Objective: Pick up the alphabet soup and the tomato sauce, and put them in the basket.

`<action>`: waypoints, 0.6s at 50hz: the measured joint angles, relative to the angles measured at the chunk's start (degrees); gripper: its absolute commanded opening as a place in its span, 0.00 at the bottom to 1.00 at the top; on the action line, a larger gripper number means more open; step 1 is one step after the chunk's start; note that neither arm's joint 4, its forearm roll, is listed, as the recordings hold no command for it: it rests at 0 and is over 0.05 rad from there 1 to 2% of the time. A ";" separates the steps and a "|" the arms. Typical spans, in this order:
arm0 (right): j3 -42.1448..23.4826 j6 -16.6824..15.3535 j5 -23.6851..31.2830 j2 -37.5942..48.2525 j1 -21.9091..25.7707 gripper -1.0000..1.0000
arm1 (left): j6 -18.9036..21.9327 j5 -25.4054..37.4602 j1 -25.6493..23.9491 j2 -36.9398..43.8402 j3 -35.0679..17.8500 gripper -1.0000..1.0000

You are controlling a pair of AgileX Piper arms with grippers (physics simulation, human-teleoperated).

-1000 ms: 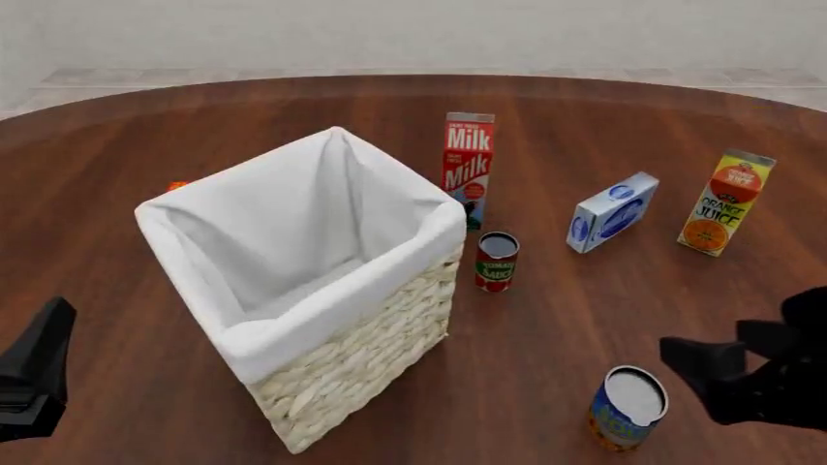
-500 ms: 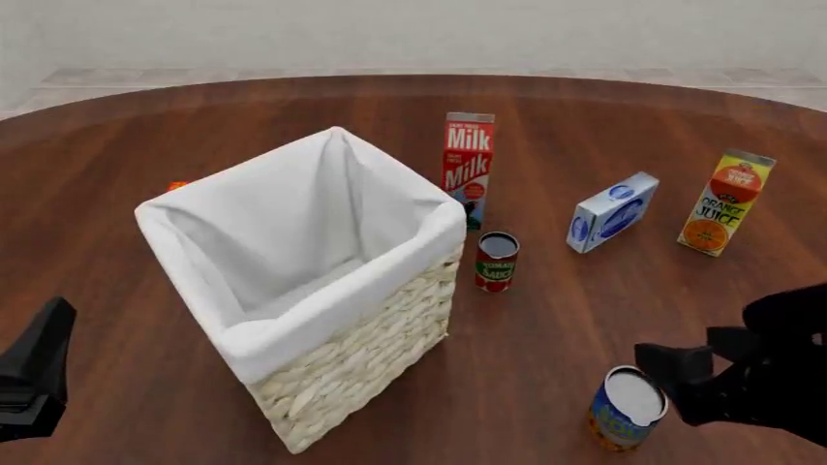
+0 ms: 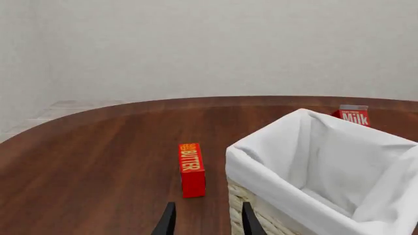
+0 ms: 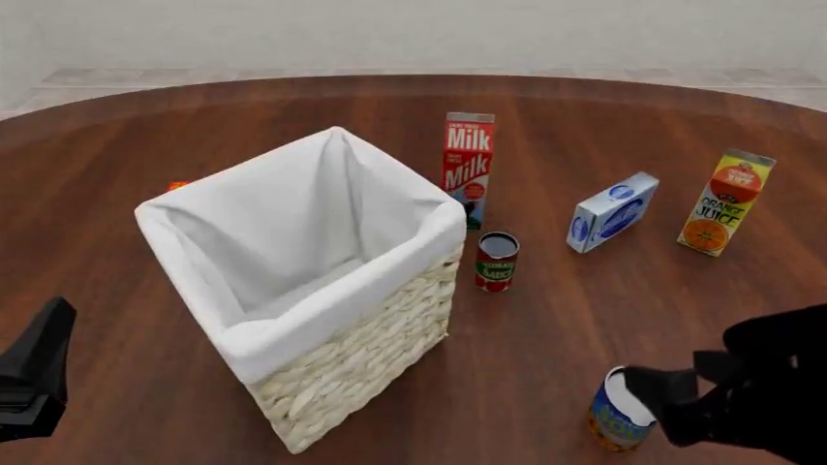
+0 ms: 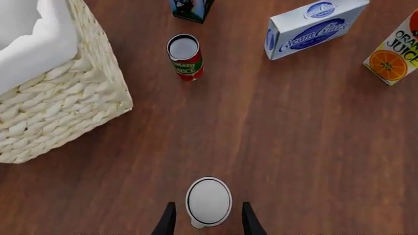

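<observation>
At the far left of the front view, the left gripper (image 4: 33,378) hung low above the table (image 4: 155,407), well apart from any object; in its wrist view the two fingers (image 3: 168,223) stood a little apart with nothing between them. A red butter box (image 3: 191,169) stood just beside the basket (image 4: 355,363). The basket was left of centre, and no can was visible inside it. Behind its right corner stood the milk carton (image 4: 467,167). The tomato sauce (image 4: 497,261) stood upright near the basket's right side. Further right were a blue-white box (image 4: 613,212) and the orange juice carton (image 4: 726,201). At the near right, the right gripper (image 5: 203,220) was open above the alphabet soup (image 5: 208,201), its fingers not yet down around it.
</observation>
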 measured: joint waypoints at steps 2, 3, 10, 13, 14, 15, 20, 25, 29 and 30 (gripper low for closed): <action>0.25 0.15 -0.18 0.07 0.11 1.00 | 0.00 0.00 0.00 0.00 0.00 1.00; 0.36 0.21 -0.27 0.12 0.15 1.00 | 0.00 0.00 0.00 0.00 0.00 1.00; 1.23 0.47 -1.09 0.57 0.14 1.00 | 0.00 0.00 0.00 0.00 0.00 1.00; 1.63 0.55 -1.42 0.72 0.09 1.00 | 0.00 0.00 0.00 0.00 0.00 1.00; 1.76 0.59 -1.56 0.79 0.08 1.00 | 0.00 0.00 0.00 0.00 0.00 1.00; 1.88 0.63 -1.70 0.87 0.08 1.00 | 0.00 0.00 0.00 0.00 0.00 1.00; 2.59 0.84 -2.46 1.29 0.19 1.00 | 0.00 0.00 0.00 0.00 0.00 1.00; 3.18 1.01 -3.22 1.76 0.28 1.00 | 0.00 0.00 0.00 0.00 0.00 1.00; 3.61 1.14 -3.95 2.26 0.38 1.00 | 0.00 0.00 0.00 0.00 0.00 1.00; 3.71 1.19 -4.22 2.47 0.43 1.00 | 0.00 0.00 0.00 0.00 0.00 1.00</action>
